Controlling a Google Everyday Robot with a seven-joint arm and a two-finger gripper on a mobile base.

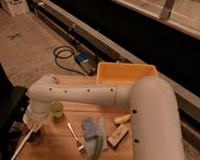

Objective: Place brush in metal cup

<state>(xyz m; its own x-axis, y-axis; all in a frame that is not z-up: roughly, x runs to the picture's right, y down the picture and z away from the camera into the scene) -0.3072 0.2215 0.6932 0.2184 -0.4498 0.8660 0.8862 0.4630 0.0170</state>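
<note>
My gripper point(34, 127) hangs below the white wrist at the table's left edge, mostly hidden by the wrist. The brush's white handle point(20, 145) slants down and left from under the gripper toward the table's front left; its head is hidden. A small dark shape right under the gripper looks like the metal cup point(37, 138), though only partly seen. I cannot tell whether the brush touches the cup.
A light green cup point(57, 109) stands just right of the wrist. A small metal fork point(75, 136), a blue cloth point(91, 126), a green item point(96, 147), a tan block point(117, 136) and a yellow bin point(126, 74) sit on the wooden table point(55, 147). My arm spans the table.
</note>
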